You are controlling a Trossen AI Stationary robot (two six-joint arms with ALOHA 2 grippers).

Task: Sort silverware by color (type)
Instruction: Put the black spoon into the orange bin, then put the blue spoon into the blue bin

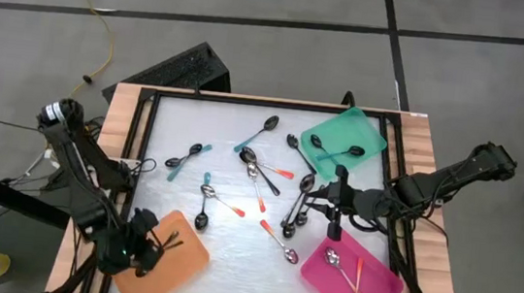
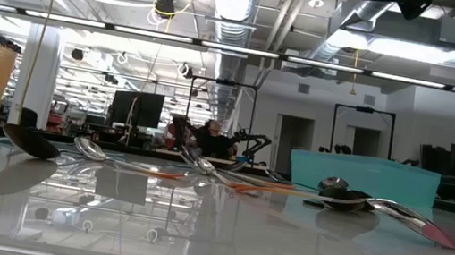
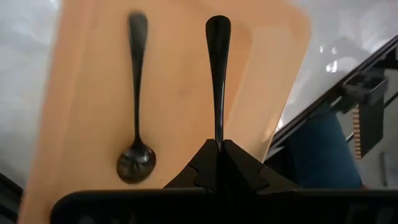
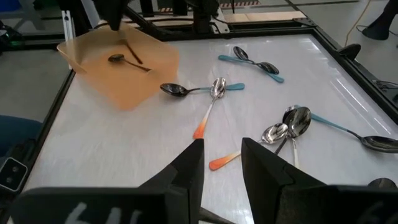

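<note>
The left claw [image 3: 219,152] is shut tight on a dark spoon [image 3: 217,74]. It pinches the spoon near the bowl end, and the handle sticks out over the orange tray [image 3: 87,93]. A second dark spoon [image 3: 135,124] lies flat in that tray, just beside the held one.

The right claw [image 4: 222,163] hangs partly open with nothing between its fingers. It is over the white table [image 1: 176,128], between the teal tray [image 1: 373,134] and the pink tray [image 1: 380,276].

Most spoons [image 1: 259,171] lie spread on the table between the orange tray and the teal tray. Some have orange handles, some have blue ones, some are all black. A few spoons lie in the pink tray, and dark ones lie in the teal tray.
</note>
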